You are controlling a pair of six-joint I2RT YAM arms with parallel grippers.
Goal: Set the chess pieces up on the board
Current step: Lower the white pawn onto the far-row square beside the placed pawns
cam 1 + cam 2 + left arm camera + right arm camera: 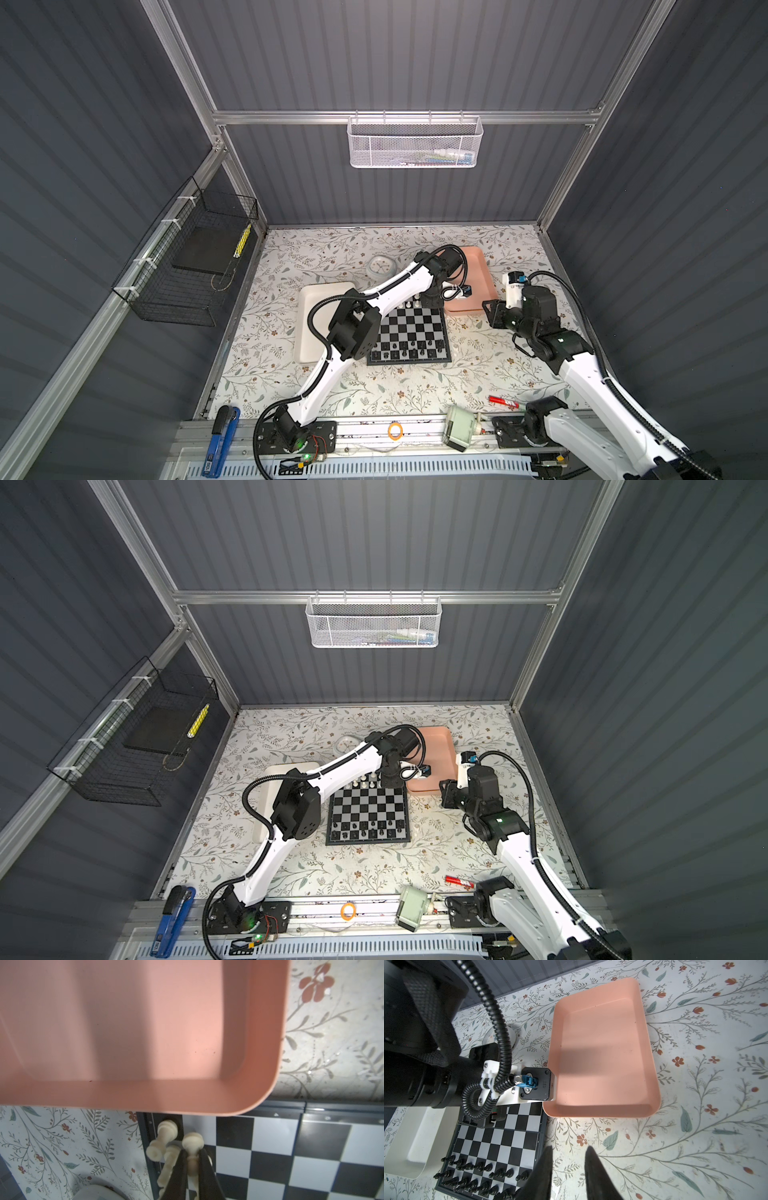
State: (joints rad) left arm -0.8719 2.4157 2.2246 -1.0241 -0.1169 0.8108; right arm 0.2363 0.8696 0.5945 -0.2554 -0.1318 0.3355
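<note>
Left gripper (192, 1164) clamps one cream piece (192, 1145) at the board (409, 332) corner; two more cream pieces stand beside it. Right gripper (568, 1150) hangs open, empty, by the pink tray's side.

- one board (409, 328), black and silvery checks
- two trays on the surface: a white tray (309, 299) and a pink tray (482, 270)
- cream chess pieces (192, 1142): we count three for sure in the left wrist view, maybe more hidden
- black chess pieces (481, 1165): two rows, way too tiny for us to count exactly
- two pincers: left pincer (192, 1167), right pincer (569, 1149)
- two wall baskets: a white mesh basket (415, 143) and a black wire basket (187, 266)
- one red marker (503, 401), one orange ring (395, 430)
</note>
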